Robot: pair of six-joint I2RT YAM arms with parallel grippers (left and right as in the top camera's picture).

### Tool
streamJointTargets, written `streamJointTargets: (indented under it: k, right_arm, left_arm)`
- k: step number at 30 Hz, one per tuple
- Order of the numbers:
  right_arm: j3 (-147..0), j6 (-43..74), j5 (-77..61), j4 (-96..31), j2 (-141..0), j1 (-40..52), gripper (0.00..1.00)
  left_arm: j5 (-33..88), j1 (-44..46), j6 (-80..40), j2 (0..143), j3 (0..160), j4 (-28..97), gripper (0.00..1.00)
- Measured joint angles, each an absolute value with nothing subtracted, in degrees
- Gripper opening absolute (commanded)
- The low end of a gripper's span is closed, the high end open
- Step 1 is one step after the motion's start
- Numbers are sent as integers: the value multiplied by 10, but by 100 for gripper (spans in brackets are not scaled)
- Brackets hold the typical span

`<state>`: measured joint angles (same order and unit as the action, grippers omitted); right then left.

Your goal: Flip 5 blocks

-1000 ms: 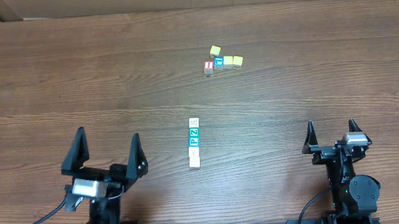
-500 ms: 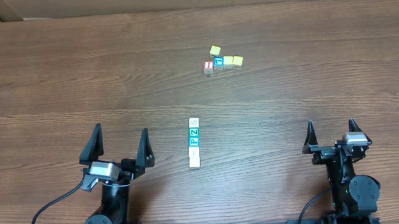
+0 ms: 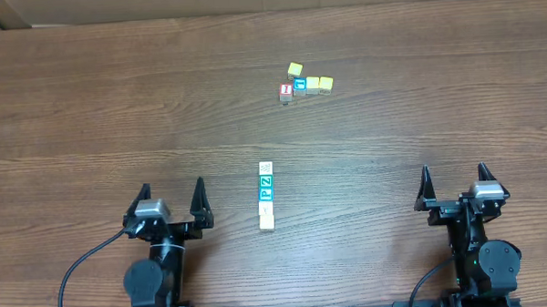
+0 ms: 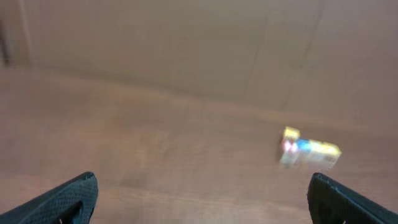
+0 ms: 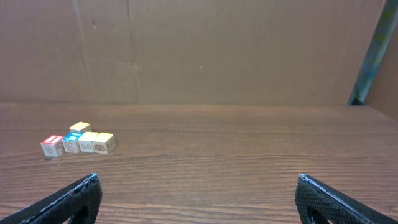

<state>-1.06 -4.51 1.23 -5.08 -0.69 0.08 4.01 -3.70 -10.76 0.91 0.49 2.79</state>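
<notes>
Overhead view: a column of small wooden cubes is seen at the centre of the table (image 3: 89,105), between the two arms, running top to bottom.
Blocks in the column: a whitish block (image 3: 266,167) at the top, a teal-green block (image 3: 266,181) and a blue block (image 3: 266,195) touching below it, then pale blocks (image 3: 267,217) at the bottom; the exact count of the pale ones cannot be told.
Other cluster: a red-faced cube (image 3: 285,91), a blue-faced cube (image 3: 299,83) and yellow cubes (image 3: 318,84) are grouped in the upper middle of the frame, well apart from the column.
Left pincer (image 3: 172,201): released, jaws spread wide, nothing held; it is placed lower left, near the column's bottom end.
Right pincer (image 3: 454,185): released, jaws wide, empty, at lower right, well apart from every block.
Handling: the blocks are judged light, stiff and not fragile, with smooth faces that may slip.
Where to take hold: two opposite side faces should be pinched; since neighbours touch, an end block is judged easiest to reach.
Risk: adjacent blocks may be nudged out of line.
</notes>
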Motion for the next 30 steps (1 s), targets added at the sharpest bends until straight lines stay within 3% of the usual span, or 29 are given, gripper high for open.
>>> streamJointTargets:
  k: [30]
  right_arm:
    - [-11, -45, 9, -52, -7, 1, 100]
  left_arm:
    - [14, -37, -44, 9, 5, 43, 100]
